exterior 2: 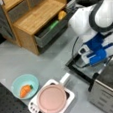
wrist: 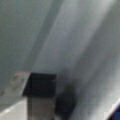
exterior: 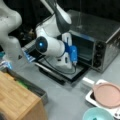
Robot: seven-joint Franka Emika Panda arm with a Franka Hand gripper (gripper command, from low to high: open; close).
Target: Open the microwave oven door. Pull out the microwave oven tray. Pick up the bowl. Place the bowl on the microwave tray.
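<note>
1 pincer [exterior: 65,65] above lowered microwave oven door [exterior: 62,72] (grip state unclear) | bowl [exterior 2: 24,86] well apart, near table edge

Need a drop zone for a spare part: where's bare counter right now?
Free: grey counter between the wooden shelf unit, the teal bowl and the open oven door. Crowded: at the door, where the arm and pincer reach into the oven, and by the white cooktop holding the pink pan.
</note>
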